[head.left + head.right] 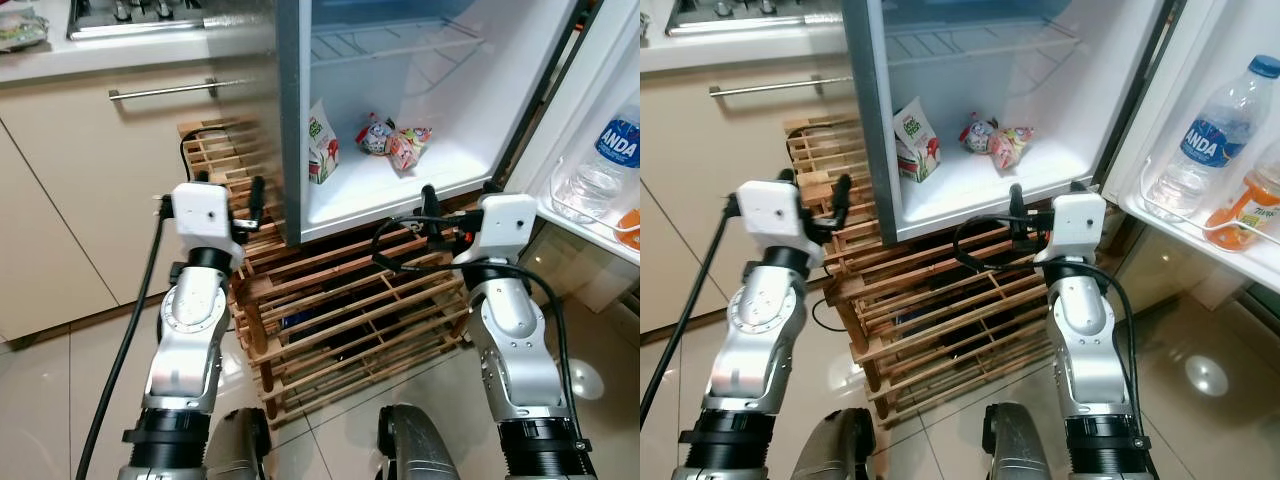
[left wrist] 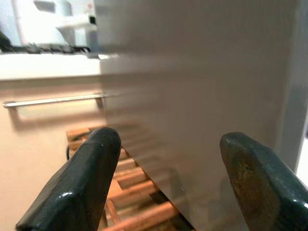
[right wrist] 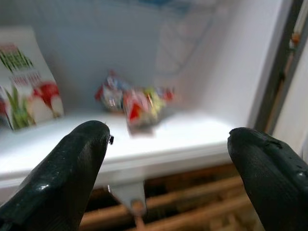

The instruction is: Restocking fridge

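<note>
Fridge (image 1: 420,180) just beyond right claw (image 3: 168,159)

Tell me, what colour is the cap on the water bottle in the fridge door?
Blue. The water bottle shows best in the right eye view.

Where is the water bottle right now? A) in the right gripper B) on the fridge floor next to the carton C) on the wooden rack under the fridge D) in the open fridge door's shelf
D: the water bottle stands in the fridge door shelf beside an orange-capped bottle, while the carton sits inside the fridge and the right gripper is open and empty.
</note>
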Controlling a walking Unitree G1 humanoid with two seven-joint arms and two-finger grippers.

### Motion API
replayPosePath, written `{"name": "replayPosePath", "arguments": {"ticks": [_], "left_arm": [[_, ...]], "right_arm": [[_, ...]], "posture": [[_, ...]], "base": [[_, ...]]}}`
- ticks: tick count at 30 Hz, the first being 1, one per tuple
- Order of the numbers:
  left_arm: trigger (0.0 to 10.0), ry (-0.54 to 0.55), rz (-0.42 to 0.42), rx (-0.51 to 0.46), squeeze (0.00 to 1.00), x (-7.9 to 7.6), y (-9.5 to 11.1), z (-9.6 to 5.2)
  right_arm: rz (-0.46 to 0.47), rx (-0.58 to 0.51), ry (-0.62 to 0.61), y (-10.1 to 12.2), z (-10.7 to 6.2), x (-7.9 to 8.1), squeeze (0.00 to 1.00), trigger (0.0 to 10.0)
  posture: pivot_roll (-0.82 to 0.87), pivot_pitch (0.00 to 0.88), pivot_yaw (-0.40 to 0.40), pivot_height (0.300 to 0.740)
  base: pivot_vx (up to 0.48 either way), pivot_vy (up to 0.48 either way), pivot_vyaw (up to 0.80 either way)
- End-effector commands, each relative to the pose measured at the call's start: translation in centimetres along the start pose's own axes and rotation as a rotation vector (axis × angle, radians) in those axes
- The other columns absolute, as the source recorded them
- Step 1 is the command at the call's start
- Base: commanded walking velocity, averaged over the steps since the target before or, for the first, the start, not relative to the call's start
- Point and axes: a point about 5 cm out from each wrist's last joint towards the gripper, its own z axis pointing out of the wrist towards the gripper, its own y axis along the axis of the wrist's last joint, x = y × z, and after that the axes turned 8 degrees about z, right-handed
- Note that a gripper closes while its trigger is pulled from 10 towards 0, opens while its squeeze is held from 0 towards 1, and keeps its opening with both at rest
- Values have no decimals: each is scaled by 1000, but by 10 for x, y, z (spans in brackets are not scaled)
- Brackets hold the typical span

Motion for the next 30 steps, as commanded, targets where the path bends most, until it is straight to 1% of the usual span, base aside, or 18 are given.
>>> {"name": "replayPosePath", "arguments": {"ticks": [1,4,6,11,17,20,24,27,30], "left_arm": [[10000,9,17,5,0,0,3,8],[10000,3,29,-2,0,-1,6,13],[10000,-3,36,-6,0,-1,7,14],[10000,-18,37,1,0,-2,4,11],[10000,-64,28,-20,0,-10,7,6],[10000,-64,20,-16,0,-9,9,6],[10000,-61,33,1,0,-8,4,5],[10000,-55,30,2,0,-9,5,5],[10000,-49,16,31,0,-12,0,2]], "right_arm": [[33,19,-1,-5,5,2,0,10000],[38,34,9,-8,6,5,0,10000],[35,33,20,-8,6,7,0,10000],[20,49,25,-13,2,4,0,10000],[24,66,28,-21,0,5,0,10000],[37,65,37,-21,-1,10,0,10000],[31,72,49,-24,-2,14,0,10000],[23,75,54,-23,-1,12,0,10000],[10,83,59,-25,-1,8,0,10000]], "posture": [[-96,0,3,617],[-91,0,-1,617],[-89,0,-3,617],[-82,0,-10,617],[-59,0,2,617],[-52,0,-5,617],[-41,0,-29,617],[-39,0,-37,617],[-41,0,-43,617]], "base": [[-315,0,0],[-302,0,0],[0,0,0],[0,0,0],[0,-480,0],[0,-480,0],[0,-480,727],[0,-480,781],[0,-480,750]]}}
